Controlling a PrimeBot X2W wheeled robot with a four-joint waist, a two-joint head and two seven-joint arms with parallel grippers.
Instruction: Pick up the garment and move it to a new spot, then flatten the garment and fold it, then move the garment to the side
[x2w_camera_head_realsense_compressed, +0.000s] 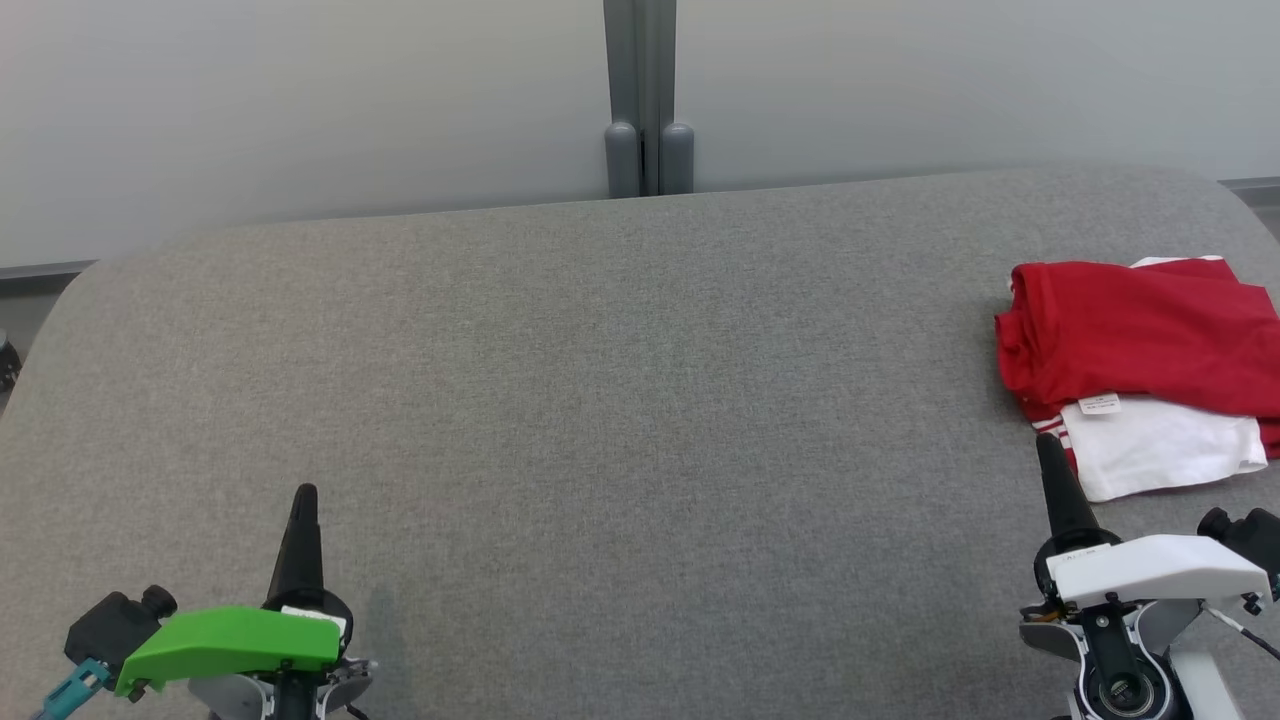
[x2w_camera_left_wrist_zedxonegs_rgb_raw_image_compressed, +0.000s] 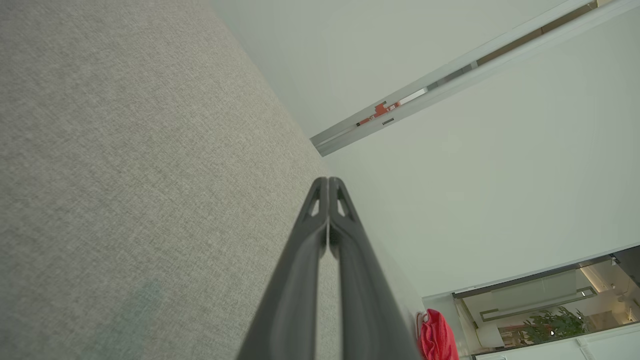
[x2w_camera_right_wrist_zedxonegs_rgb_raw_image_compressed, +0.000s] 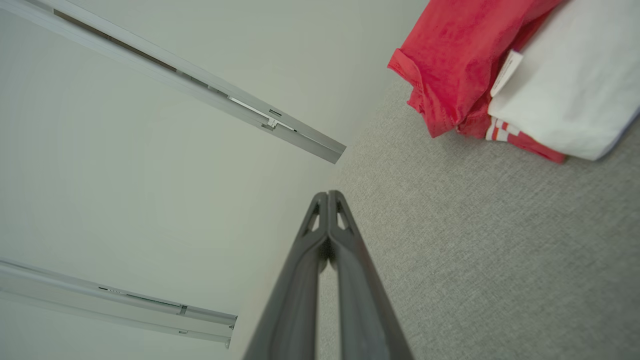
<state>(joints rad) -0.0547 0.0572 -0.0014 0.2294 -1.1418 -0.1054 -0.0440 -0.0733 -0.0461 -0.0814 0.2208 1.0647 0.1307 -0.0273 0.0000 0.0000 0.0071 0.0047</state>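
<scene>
A folded red and white garment (x2w_camera_head_realsense_compressed: 1140, 370) lies at the right edge of the grey fabric table (x2w_camera_head_realsense_compressed: 600, 400), with a small white label showing. The right wrist view has the garment (x2w_camera_right_wrist_zedxonegs_rgb_raw_image_compressed: 460, 65) at its upper right. In the left wrist view a strip of the red garment (x2w_camera_left_wrist_zedxonegs_rgb_raw_image_compressed: 437, 340) shows far off at the bottom. My right gripper (x2w_camera_head_realsense_compressed: 1048, 445) is shut and empty, its tip just short of the garment's near left corner. My left gripper (x2w_camera_head_realsense_compressed: 305, 493) is shut and empty over bare table at the lower left. Both pairs of fingertips (x2w_camera_left_wrist_zedxonegs_rgb_raw_image_compressed: 328, 181) (x2w_camera_right_wrist_zedxonegs_rgb_raw_image_compressed: 328, 194) press together.
A pale wall runs behind the table, with a grey post (x2w_camera_head_realsense_compressed: 648, 100) at its middle. The table's far corners are rounded. Bare grey cloth stretches between the two grippers and across the table's left and middle.
</scene>
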